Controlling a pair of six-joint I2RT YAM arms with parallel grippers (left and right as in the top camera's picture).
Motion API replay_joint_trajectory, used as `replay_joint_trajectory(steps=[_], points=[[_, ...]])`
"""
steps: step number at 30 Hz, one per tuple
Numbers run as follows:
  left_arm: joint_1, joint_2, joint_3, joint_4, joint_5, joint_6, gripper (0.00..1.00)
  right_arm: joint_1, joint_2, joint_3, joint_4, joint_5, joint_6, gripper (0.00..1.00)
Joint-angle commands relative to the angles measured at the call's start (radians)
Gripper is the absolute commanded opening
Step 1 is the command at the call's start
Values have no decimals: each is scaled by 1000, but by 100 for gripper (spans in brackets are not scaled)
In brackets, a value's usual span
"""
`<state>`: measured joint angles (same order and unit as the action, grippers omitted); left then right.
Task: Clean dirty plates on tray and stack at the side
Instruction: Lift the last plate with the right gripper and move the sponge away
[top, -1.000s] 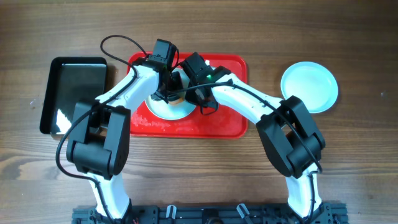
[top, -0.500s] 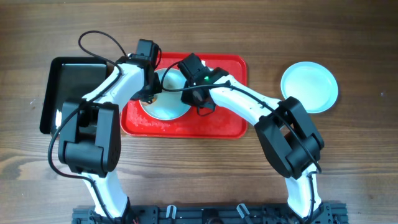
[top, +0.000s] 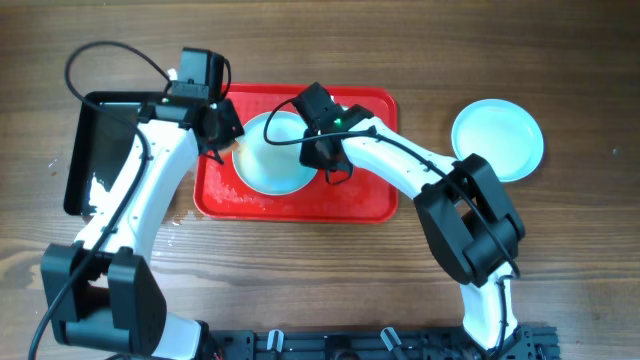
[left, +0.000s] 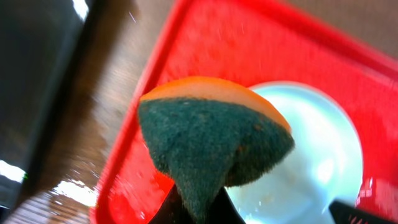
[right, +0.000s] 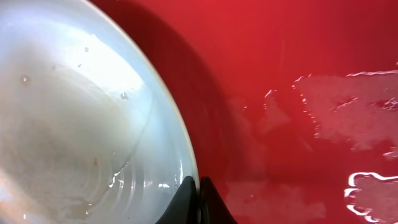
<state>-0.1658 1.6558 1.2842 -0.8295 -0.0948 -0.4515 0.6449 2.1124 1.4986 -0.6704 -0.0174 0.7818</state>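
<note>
Since a second ago the left arm has swung off the plate toward the left edge of the red tray, while the right arm has stayed put.

On the wooden table (top: 580, 260), the red tray (top: 365, 195) lies with its long axis running left to right, its floor streaked with wet patches. A narrower black tray (top: 110, 140) sits just beside its left end, long axis running front to back.

One round plate (top: 270, 155) lies in the left half of the red tray, hollow side up, with a film of water in it; the right wrist view shows a dark shadow along its rim. A second plate (top: 497, 138) rests on the table well to the right of the tray, also facing up.

The left gripper (top: 213, 128) hangs over the tray's left rim, its jaws clamped tight on a folded sponge (left: 211, 137), green scouring face toward the wrist camera and orange backing on top. The right gripper (top: 318, 158) has its jaws pinched closed on the right rim of the plate in the tray.
</note>
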Motion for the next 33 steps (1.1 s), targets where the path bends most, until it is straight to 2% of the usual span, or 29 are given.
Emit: replay_joint_trajectory(steps=[1, 4, 6, 8, 10, 11, 21, 25, 30, 33], points=[[6, 22, -104, 17, 147, -13, 4, -5, -109, 8, -28, 80, -121, 4], [6, 22, -177, 48, 149, -34, 4, -5, -142, 77, -169, 313, -240, 4], [6, 22, -201, 58, 155, -37, 4, -5, -142, 153, -315, 536, -271, 4], [6, 22, -207, 61, 154, -55, 4, -5, -143, 195, -393, 645, -311, 4], [5, 22, -209, 61, 159, -56, 4, -5, -143, 233, -443, 706, -445, 4], [3, 22, -216, 63, 174, -59, 4, -3, -143, 239, -471, 792, -467, 4], [-72, 22, -223, 105, 188, -63, 4, 61, -143, 239, -507, 1312, -535, 4], [-79, 22, -223, 111, 188, -63, 4, 129, -142, 238, -411, 1365, -705, 4], [-79, 22, -224, 108, 188, -63, 4, 175, -142, 238, -358, 1432, -755, 4], [-79, 22, -224, 107, 188, -63, 4, 176, -142, 227, -328, 1363, -776, 4]])
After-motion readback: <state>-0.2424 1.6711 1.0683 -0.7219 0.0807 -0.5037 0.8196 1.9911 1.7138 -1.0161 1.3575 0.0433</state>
